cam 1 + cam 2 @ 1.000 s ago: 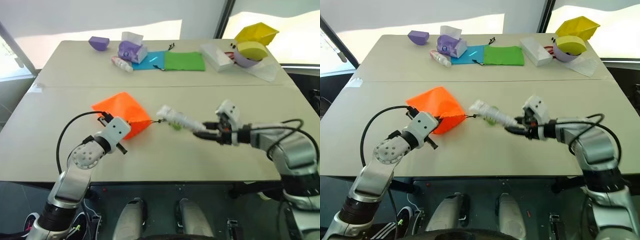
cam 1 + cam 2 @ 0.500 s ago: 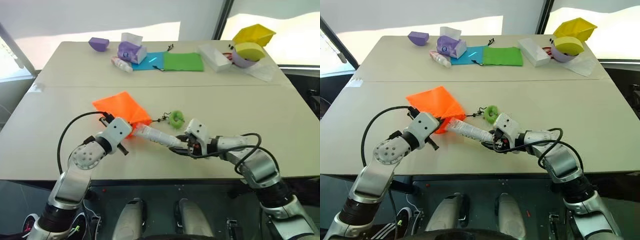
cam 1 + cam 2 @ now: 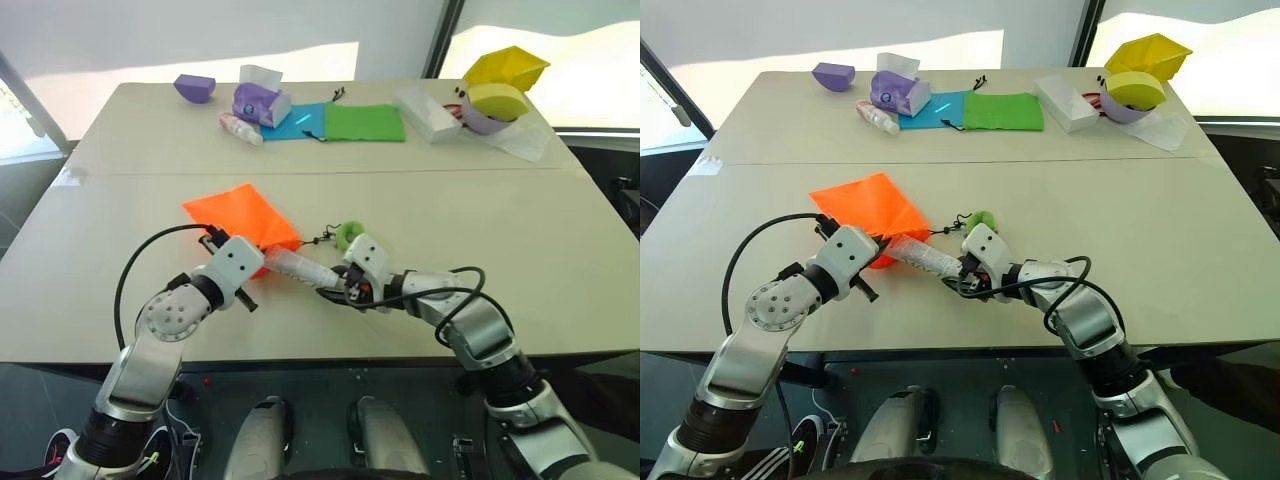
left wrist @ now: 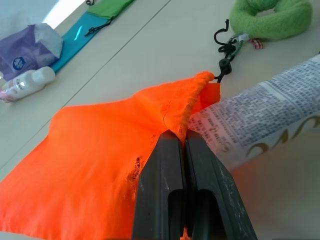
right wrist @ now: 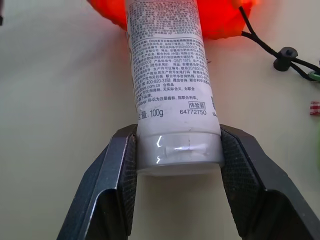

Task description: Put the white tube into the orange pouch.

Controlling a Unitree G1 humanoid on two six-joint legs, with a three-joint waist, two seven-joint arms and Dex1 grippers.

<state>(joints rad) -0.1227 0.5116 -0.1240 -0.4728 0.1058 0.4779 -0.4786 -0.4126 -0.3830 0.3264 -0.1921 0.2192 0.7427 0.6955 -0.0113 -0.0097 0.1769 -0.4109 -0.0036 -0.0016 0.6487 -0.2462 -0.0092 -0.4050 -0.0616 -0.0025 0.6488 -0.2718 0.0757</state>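
The orange pouch [image 3: 236,212] lies on the near half of the table, and my left gripper [image 4: 176,139] is shut on the rim of its mouth, lifting the fabric. My right gripper [image 3: 336,284] is shut on the cap end of the white tube [image 3: 298,267]. The tube [image 5: 167,75] points left and its far end sits inside the pouch's mouth [image 5: 220,20], beside my left gripper's fingers. The black cord runs from the mouth to the lime-green ring [image 3: 348,235], which lies just behind my right gripper.
Along the table's far edge lie a blue pouch [image 3: 300,120], a green pouch [image 3: 365,122], a purple tissue pack [image 3: 262,100], a small bottle [image 3: 242,128] and a purple bowl [image 3: 195,86]. A white box [image 3: 430,108] and yellow containers [image 3: 510,68] stand far right.
My right gripper has carried the white tube to the left and a little lower, and the tube's far end has gone into the pouch's mouth. My left gripper has kept still on the rim.
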